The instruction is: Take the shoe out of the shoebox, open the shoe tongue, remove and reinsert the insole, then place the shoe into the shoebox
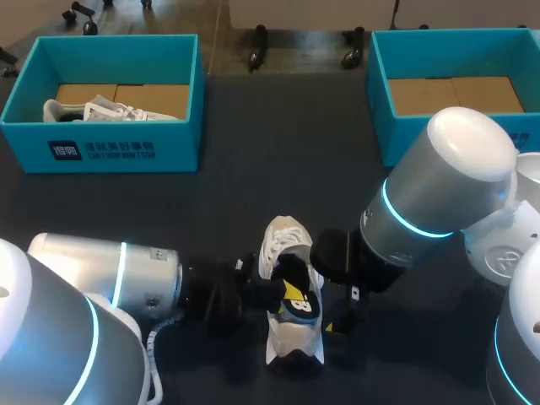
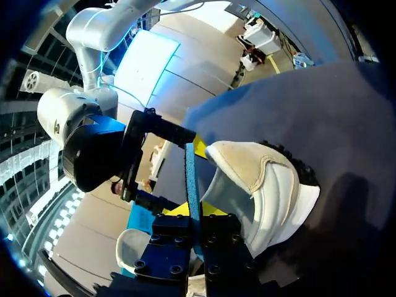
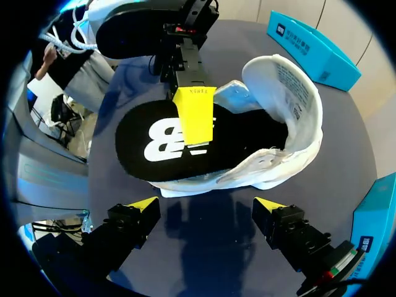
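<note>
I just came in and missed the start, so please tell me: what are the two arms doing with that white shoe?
The white shoe lies on the table, outside the boxes, with its tongue folded open. The left gripper is shut on the black insole, which sticks partly out of the shoe. The right gripper hangs open beside the shoe and touches nothing.

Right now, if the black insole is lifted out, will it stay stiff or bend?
Probably it bends: the insole looks thin, seen edge-on in the left gripper. Likely light too. Its far end, inside the shoe, may drag.
</note>
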`<state>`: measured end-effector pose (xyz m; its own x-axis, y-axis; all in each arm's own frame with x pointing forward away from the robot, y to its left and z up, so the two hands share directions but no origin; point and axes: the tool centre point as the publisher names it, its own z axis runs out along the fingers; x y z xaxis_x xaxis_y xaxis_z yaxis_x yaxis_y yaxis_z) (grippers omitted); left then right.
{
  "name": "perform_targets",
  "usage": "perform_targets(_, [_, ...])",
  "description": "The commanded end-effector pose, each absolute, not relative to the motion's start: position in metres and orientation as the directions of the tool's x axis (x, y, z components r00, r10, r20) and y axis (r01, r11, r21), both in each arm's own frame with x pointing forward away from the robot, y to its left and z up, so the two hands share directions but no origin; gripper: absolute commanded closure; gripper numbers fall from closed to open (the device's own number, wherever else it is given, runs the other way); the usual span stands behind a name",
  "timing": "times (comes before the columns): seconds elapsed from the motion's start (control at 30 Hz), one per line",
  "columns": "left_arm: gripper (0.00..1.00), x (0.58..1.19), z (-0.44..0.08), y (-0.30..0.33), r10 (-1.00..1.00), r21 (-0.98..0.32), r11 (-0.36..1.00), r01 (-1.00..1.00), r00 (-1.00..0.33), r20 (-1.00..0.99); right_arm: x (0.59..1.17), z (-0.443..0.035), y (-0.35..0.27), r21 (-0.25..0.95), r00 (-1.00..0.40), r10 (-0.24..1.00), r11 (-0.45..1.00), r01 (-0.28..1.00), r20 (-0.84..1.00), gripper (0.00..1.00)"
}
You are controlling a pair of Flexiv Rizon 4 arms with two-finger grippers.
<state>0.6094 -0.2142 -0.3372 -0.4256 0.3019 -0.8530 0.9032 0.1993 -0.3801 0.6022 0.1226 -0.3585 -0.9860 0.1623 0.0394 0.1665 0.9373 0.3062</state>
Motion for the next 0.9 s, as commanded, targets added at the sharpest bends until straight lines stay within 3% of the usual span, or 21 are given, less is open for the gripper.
perform_targets(0.03, [1.0, 0.609, -0.34, -0.222, 0.312, -0.376, 0.219, 0.9, -0.429, -0.847, 0.601, -0.36, 0.122, 0.31, -0.986, 0.162, 0.936, 0.166, 0.037, 0.0])
perform_targets(0.23, [0.97, 0.605, -0.334, -0.218, 0.276, -0.458, 0.181, 0.87, -0.492, -0.826, 0.601, -0.36, 0.122, 0.31, -0.986, 0.162, 0.936, 0.166, 0.037, 0.0])
perform_targets(0.27, [0.75, 0.604, -0.332, -0.216, 0.27, -0.479, 0.17, 0.861, -0.508, -0.818, 0.601, -0.36, 0.122, 0.31, -0.986, 0.162, 0.936, 0.166, 0.037, 0.0])
perform_targets(0.3, [0.66, 0.603, -0.33, -0.215, 0.268, -0.49, 0.167, 0.855, -0.518, -0.812, 0.601, -0.36, 0.122, 0.31, -0.986, 0.162, 0.936, 0.166, 0.037, 0.0])
perform_targets(0.33, [0.6, 0.602, -0.328, -0.214, 0.263, -0.499, 0.159, 0.852, -0.523, -0.81, 0.601, -0.36, 0.122, 0.31, -0.986, 0.162, 0.936, 0.166, 0.037, 0.0])
perform_targets(0.4, [0.56, 0.6, -0.324, -0.213, 0.253, -0.522, 0.139, 0.841, -0.54, -0.803, 0.601, -0.36, 0.122, 0.31, -0.986, 0.162, 0.936, 0.166, 0.037, 0.0])
perform_targets(0.6, [0.67, 0.592, -0.318, -0.214, 0.253, -0.538, 0.114, 0.835, -0.548, -0.797, 0.601, -0.36, 0.122, 0.31, -0.986, 0.162, 0.936, 0.166, 0.037, 0.0])
perform_targets(0.63, [0.73, 0.591, -0.318, -0.215, 0.256, -0.536, 0.111, 0.837, -0.545, -0.798, 0.601, -0.36, 0.122, 0.31, -0.986, 0.162, 0.936, 0.166, 0.037, 0.0])
perform_targets(0.7, [1.0, 0.589, -0.317, -0.216, 0.259, -0.532, 0.107, 0.84, -0.54, -0.801, 0.601, -0.36, 0.122, 0.31, -0.986, 0.162, 0.936, 0.166, 0.037, 0.0])
perform_targets(0.9, [1.0, 0.588, -0.319, -0.218, 0.273, -0.506, 0.102, 0.856, -0.514, -0.813, 0.601, -0.36, 0.122, 0.31, -0.986, 0.162, 0.936, 0.166, 0.037, 0.0])
